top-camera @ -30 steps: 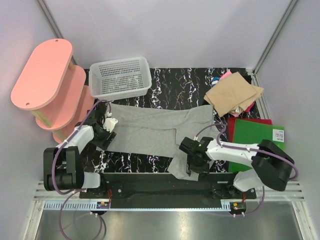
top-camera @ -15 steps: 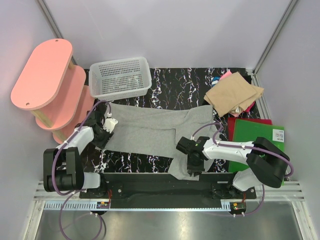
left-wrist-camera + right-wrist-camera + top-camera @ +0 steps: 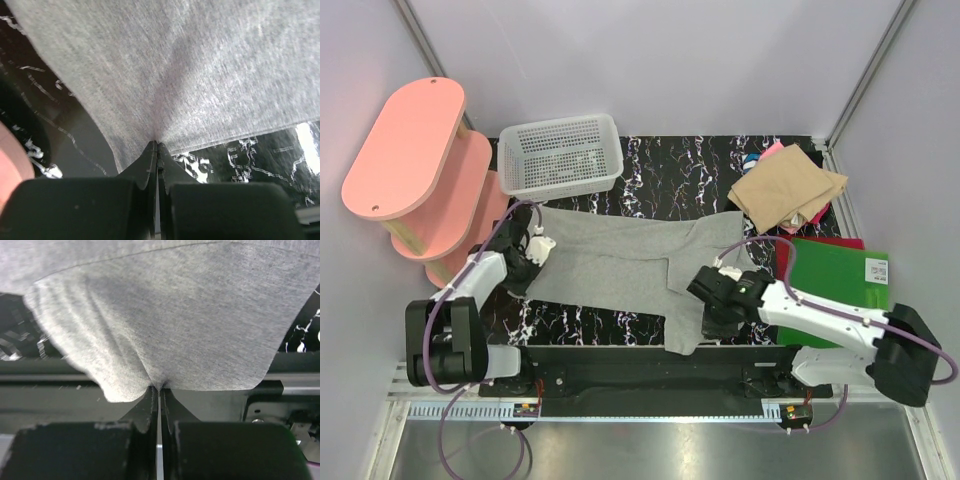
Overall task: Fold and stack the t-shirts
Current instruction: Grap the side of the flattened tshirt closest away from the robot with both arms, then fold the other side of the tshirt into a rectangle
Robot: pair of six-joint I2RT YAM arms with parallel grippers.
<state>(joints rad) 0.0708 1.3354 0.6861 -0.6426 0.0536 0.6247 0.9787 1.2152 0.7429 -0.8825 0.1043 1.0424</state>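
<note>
A large light grey t-shirt [image 3: 620, 258] lies spread across the black marbled table. My left gripper [image 3: 523, 268] is shut on its left edge; in the left wrist view the cloth [image 3: 170, 75] puckers into the closed jaws [image 3: 157, 145]. My right gripper [image 3: 712, 318] is shut on the shirt's near right part, where the grey cloth [image 3: 175, 325] bunches into the fingertips [image 3: 159, 389] and hangs over the table's front edge. A folded tan t-shirt [image 3: 786, 190] sits at the back right, with pink and blue cloth peeking out beside it.
A white mesh basket [image 3: 560, 155] stands at the back left, just beyond the grey shirt. A pink tiered shelf [image 3: 415, 170] is off the table's left side. A green board [image 3: 835, 275] over a red sheet lies at the right, next to my right arm.
Both grippers have closed on the grey shirt. The right gripper has risen and moved slightly back, lifting the shirt's near right part with it. The left gripper has stayed nearly in place.
</note>
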